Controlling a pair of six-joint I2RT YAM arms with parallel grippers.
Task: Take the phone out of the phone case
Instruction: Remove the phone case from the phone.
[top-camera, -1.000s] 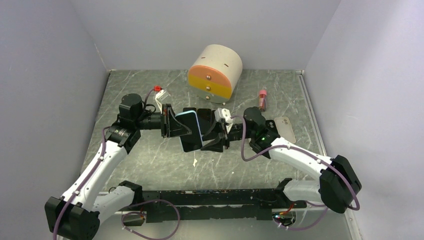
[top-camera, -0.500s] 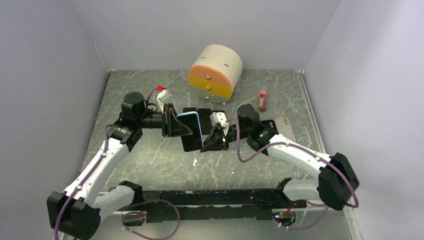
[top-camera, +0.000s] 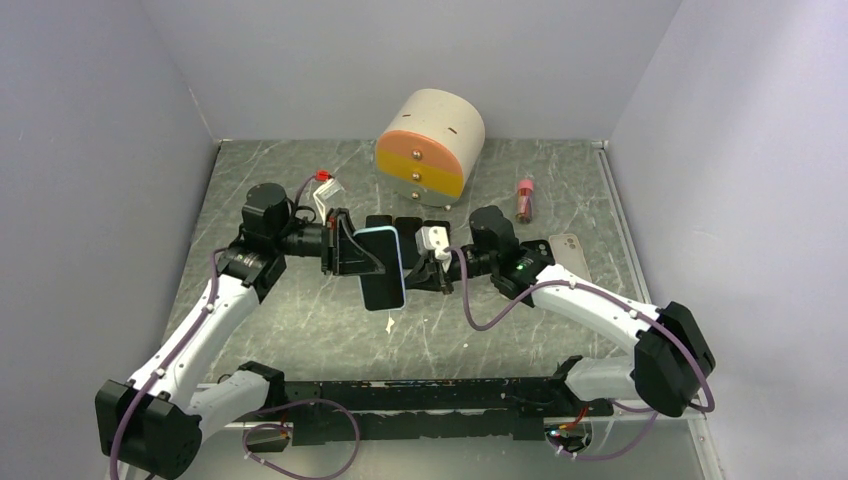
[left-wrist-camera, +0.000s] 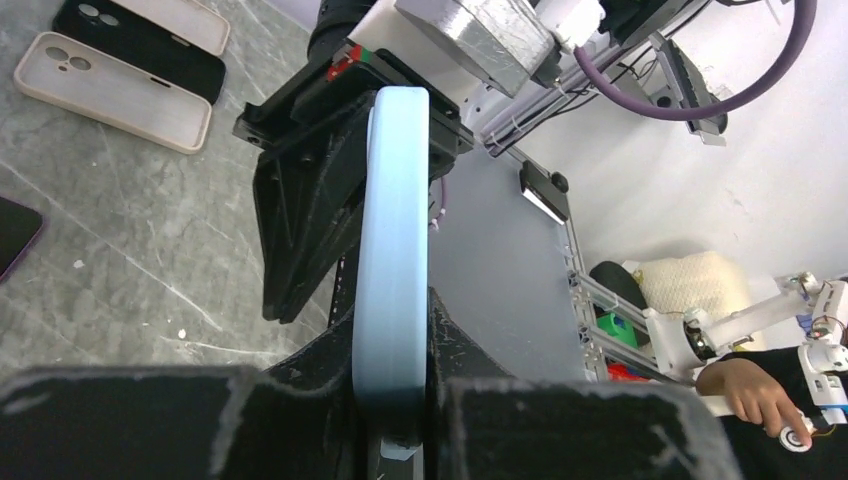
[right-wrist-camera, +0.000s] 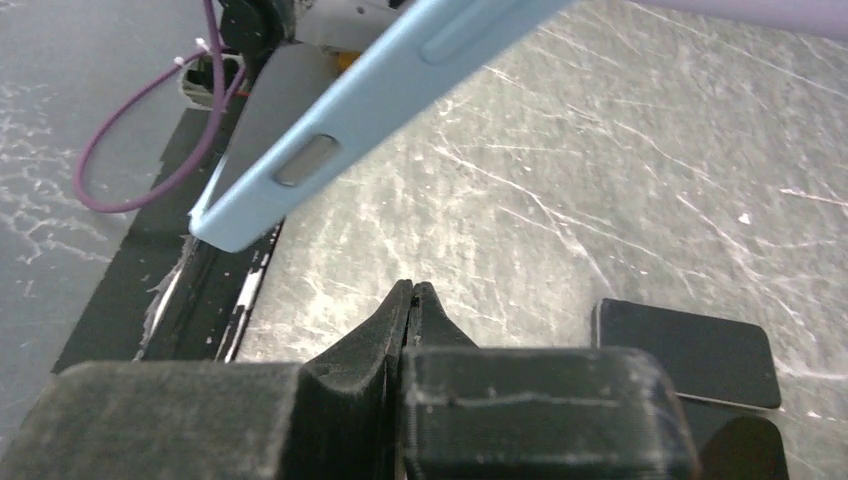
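The phone in its light blue case (top-camera: 383, 268) is held off the table between the two arms. My left gripper (top-camera: 356, 258) is shut on it. In the left wrist view the case (left-wrist-camera: 393, 230) stands edge-on between my fingers (left-wrist-camera: 462, 360). My right gripper (top-camera: 420, 272) is shut and empty, close to the phone's right side. In the right wrist view its fingertips (right-wrist-camera: 412, 292) are pressed together just below the case's edge (right-wrist-camera: 360, 110), which shows side buttons. I cannot tell if they touch it.
A round drawer unit (top-camera: 430, 145) stands at the back. A red tube (top-camera: 524, 198) and a pale case (top-camera: 568, 256) lie to the right. Dark phones or cases (top-camera: 396, 224) lie behind the grippers. The small red and white item (top-camera: 322, 186) is a cable connector on my left arm's wrist.
My right gripper has moved left, up to the phone, and its fingers now look shut. The phone held by my left gripper has turned slightly, so its face shows more from above.
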